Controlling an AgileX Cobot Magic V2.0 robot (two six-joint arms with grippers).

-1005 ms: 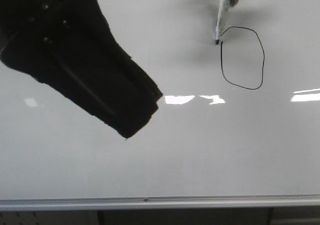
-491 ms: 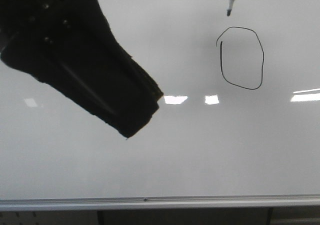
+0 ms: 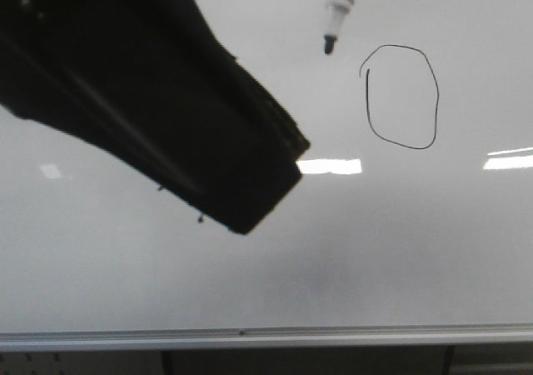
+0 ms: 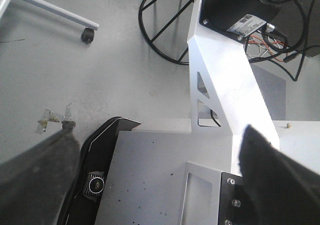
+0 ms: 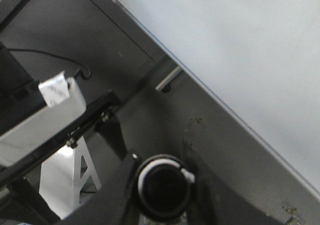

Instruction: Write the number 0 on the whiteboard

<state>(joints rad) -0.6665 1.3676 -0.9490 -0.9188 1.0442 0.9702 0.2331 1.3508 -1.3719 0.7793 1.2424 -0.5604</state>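
A: What sits farthest left in the front view?
B: The left gripper (image 3: 250, 200), a dark bulk over the whiteboard (image 3: 266, 258); its wrist view shows the fingers (image 4: 280, 180) spread wide, holding nothing.

A: Further right?
B: A marker (image 3: 337, 8), tip down, just off the board's upper part. The right gripper (image 5: 162, 205) is clamped around its barrel.

A: And the number 0 (image 3: 401, 97)?
B: Right of the marker tip, near it but apart, in the board's upper right.

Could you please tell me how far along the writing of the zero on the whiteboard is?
The zero looks finished: a closed black oval on the whiteboard. The marker is off the board, up and left of it, gripped by the right gripper. Nothing obvious remains.
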